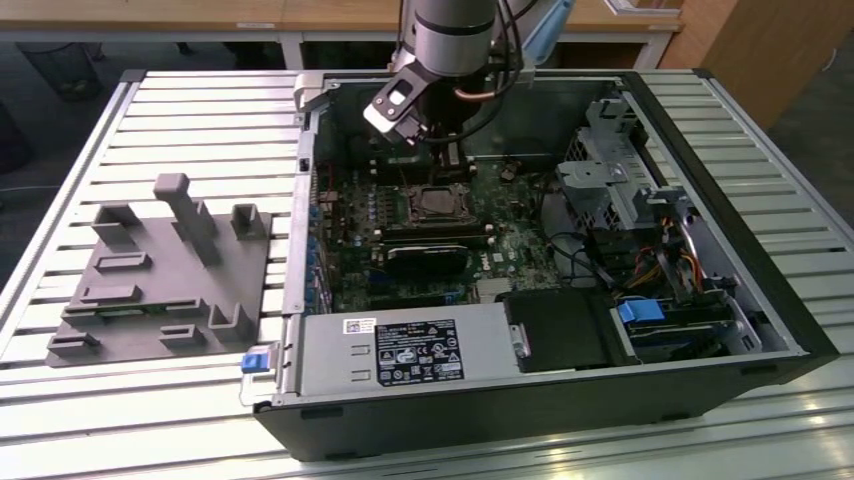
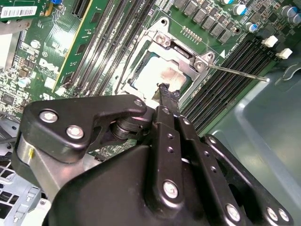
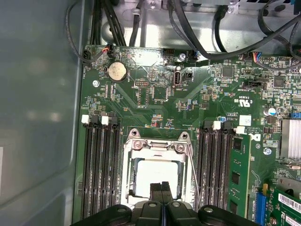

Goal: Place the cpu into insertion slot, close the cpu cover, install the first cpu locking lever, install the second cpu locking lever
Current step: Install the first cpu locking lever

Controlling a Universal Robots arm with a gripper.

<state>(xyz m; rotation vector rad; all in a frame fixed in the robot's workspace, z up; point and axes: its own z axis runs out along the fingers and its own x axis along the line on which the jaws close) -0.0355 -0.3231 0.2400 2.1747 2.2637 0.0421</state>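
Observation:
The cpu (image 3: 155, 175) lies in the insertion slot (image 1: 438, 203), its silvery face showing through the window of the cpu cover (image 3: 155, 146). The cover (image 2: 181, 52) lies down flat over the chip. My gripper (image 3: 162, 187) is shut with nothing between its fingers, and its tip (image 2: 164, 89) sits at the cover's edge, touching or just above the chip's face. A thin locking lever (image 2: 237, 72) sticks out free from one corner of the socket, away from the board. In the exterior view the gripper (image 1: 451, 155) hangs just behind the socket inside the open case.
Long black memory slots (image 3: 101, 165) flank the socket, and a green memory module (image 3: 238, 174) stands on one side. Black cables (image 3: 197, 37) cross beyond the board. The case wall (image 3: 37, 117) is close by. A grey fixture block (image 1: 160, 270) lies at the exterior view's left.

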